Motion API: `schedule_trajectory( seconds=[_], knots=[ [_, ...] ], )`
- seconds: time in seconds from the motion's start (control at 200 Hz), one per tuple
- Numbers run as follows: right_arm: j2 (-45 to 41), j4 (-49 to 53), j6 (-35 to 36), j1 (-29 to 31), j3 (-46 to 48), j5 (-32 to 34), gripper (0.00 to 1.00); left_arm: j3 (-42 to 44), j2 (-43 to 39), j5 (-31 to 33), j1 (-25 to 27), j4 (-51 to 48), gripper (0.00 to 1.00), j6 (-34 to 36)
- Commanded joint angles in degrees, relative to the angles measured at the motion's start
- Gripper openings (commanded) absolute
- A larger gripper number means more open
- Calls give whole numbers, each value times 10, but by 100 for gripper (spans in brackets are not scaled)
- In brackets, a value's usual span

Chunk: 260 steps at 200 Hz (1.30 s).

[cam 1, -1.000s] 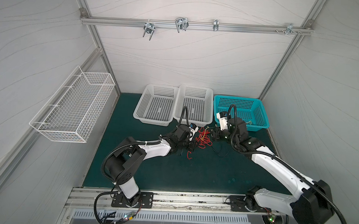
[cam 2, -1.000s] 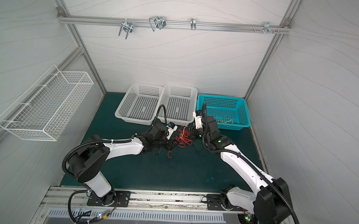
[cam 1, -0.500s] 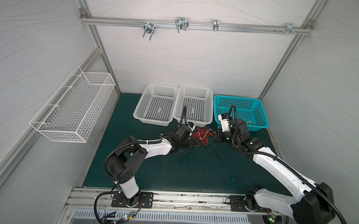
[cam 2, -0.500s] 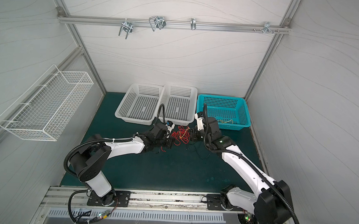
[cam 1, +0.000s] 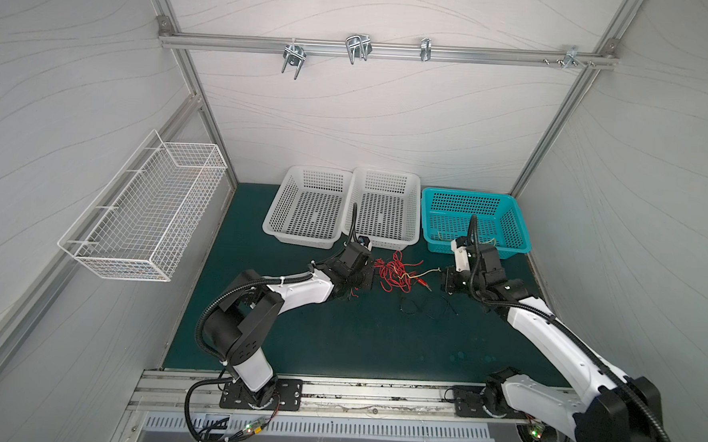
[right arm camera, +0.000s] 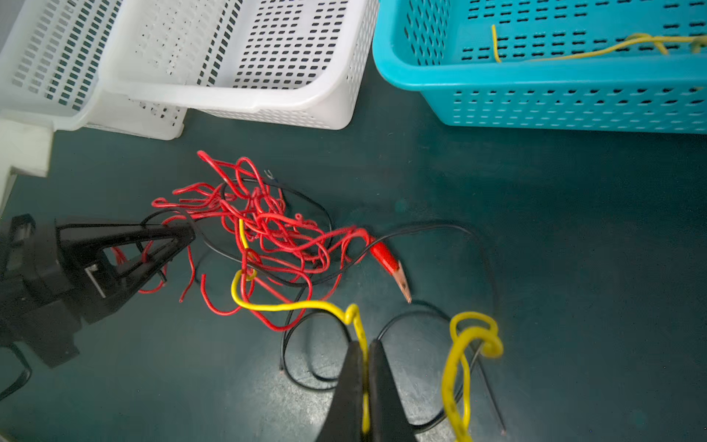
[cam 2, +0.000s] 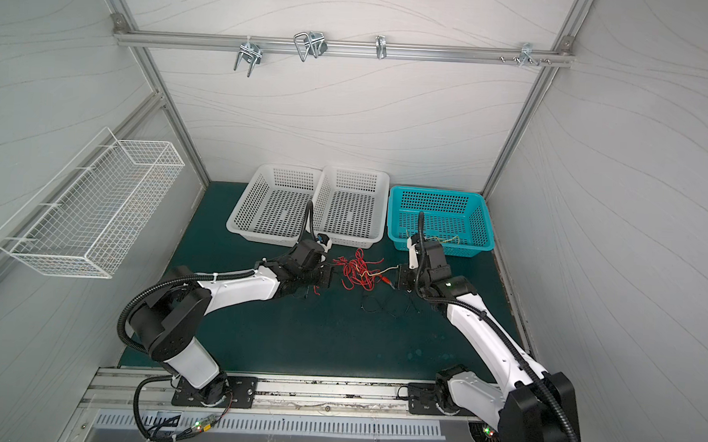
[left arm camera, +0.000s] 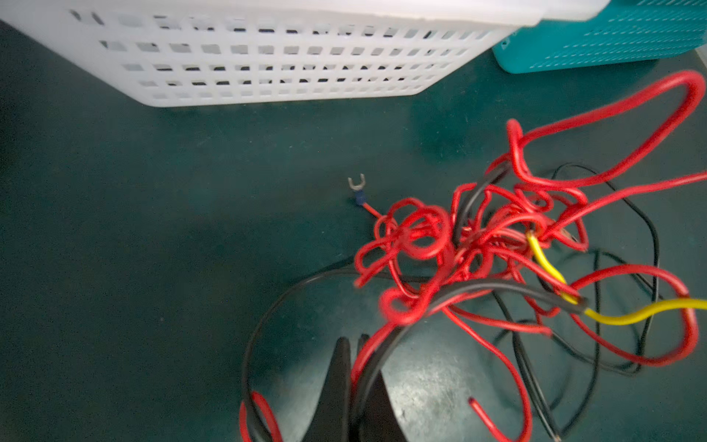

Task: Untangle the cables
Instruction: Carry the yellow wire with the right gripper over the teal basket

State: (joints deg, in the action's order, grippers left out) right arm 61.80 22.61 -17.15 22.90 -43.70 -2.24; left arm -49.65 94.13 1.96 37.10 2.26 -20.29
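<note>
The step in hand looks like a two-sided pull: each claw holds a strand on its own side of the knot, to draw the yellow wire free.

On the left, the left claw (left arm camera: 354, 386) is closed on strands at the edge of the tangle. The left wrist view shows a red wire (left arm camera: 367, 356) and a black wire (left arm camera: 386, 346) running together into the tips, so it seems to pinch both, though which one it truly grips I cannot tell. In a top view this claw (cam 1: 369, 272) sits just beside the red tangle (cam 1: 395, 272).

In the middle, the tangle lies on the green surface (cam 1: 338, 337), in front of the two white baskets (cam 1: 303, 211), mostly red loops with black wire threaded through. A fork terminal (left arm camera: 357, 183) pokes out on the basket side, and a red alligator clip (right arm camera: 390, 264) lies at the right edge. Loose black loops (cam 1: 427, 307) lie nearer the robot bases.

On the right, the right claw (right arm camera: 365, 386) is shut on the yellow wire (right arm camera: 298, 305), which runs from the tips into the red mass and passes through a red loop there. Another yellow wire (right arm camera: 597, 48) already lies in the teal basket (right arm camera: 535, 76).

The next move probably calls for a slow pull apart, watching that loop: it may tighten rather than slip.
</note>
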Motion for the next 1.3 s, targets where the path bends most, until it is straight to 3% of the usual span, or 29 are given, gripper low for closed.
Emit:
schedule_trajectory(
  seconds=[0.0, 0.265, 0.545, 0.78, 0.855, 1.006, 1.296],
  knots=[
    [-12, -12, 29, 3, 8, -24, 0, 0, -12, 21, -15, -16, 0, 0],
    [38, -95, 40, 88, 2, -78, 0, -10, 4, -44, -12, 17, 0, -1],
    [111, -135, 25, 136, -25, -96, 0, -8, 6, -34, -10, 16, 0, -5],
    [73, -164, 31, 137, -30, -146, 0, 0, 8, -17, -10, 13, 0, -6],
    [48, -158, 33, 137, -31, -110, 0, 1, 11, -12, -10, 13, 0, -10],
    [-2, -125, 31, 133, -32, 27, 0, 5, 12, -13, -10, 16, 0, -12],
    [-76, -83, 57, 105, -21, 145, 0, 9, 6, -6, -10, 13, 0, -8]
  ],
)
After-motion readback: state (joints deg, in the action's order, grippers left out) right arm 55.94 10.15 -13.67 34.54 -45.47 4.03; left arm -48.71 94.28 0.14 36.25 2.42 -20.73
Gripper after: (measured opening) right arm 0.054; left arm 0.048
